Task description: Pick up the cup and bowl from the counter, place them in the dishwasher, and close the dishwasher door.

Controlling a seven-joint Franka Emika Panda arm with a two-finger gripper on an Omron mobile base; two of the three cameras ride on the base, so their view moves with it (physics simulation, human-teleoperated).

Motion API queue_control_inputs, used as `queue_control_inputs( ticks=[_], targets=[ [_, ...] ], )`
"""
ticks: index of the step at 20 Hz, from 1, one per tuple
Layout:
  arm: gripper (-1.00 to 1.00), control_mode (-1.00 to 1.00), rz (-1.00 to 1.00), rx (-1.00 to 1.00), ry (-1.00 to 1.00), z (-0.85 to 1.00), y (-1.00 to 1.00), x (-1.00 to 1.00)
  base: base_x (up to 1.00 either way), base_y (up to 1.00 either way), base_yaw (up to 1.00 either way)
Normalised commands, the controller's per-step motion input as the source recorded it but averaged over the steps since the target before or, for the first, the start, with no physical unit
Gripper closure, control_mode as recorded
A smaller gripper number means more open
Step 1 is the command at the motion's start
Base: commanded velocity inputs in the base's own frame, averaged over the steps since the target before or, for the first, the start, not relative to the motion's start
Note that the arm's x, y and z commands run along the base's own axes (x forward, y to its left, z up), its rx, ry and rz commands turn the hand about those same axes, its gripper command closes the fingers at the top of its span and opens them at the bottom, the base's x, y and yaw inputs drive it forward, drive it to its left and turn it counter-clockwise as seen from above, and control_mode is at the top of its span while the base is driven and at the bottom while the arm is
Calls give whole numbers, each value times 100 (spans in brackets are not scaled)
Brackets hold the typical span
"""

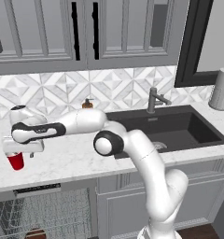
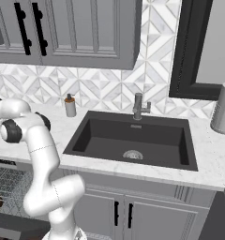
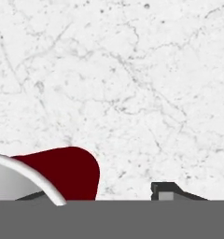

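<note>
One tapered red cup [image 1: 15, 160] on veined marble counter [image 1: 72, 158]; gripper [image 1: 20, 150] finger spread unclear.

Kitchen; sink [image 2: 131, 140], cabinets [image 1: 44, 32], dishwasher [image 1: 44, 212]

cup [image 1: 16, 160] top hidden under hand, bowl [image 1: 35, 233] cut by frame edge

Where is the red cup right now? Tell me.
The cup stands on the counter at the far left of the left base view, directly under the claw, above the open dishwasher.
</note>
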Motion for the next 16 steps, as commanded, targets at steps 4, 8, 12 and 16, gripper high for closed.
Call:
queue_control_inputs(
  ticks=[4,8,12,16],
  targets=[
    [100,-100,-3,0,5,-7,4,5,0,0,0],
    [100,-100,0,0,0,11,-4,-86,0,0,0],
    [100,-100,-1,0,0,4,-8,-99,0,0,0],
    [100,-100,-5,0,-8,24,-50,-100,0,0,0]
  ],
)
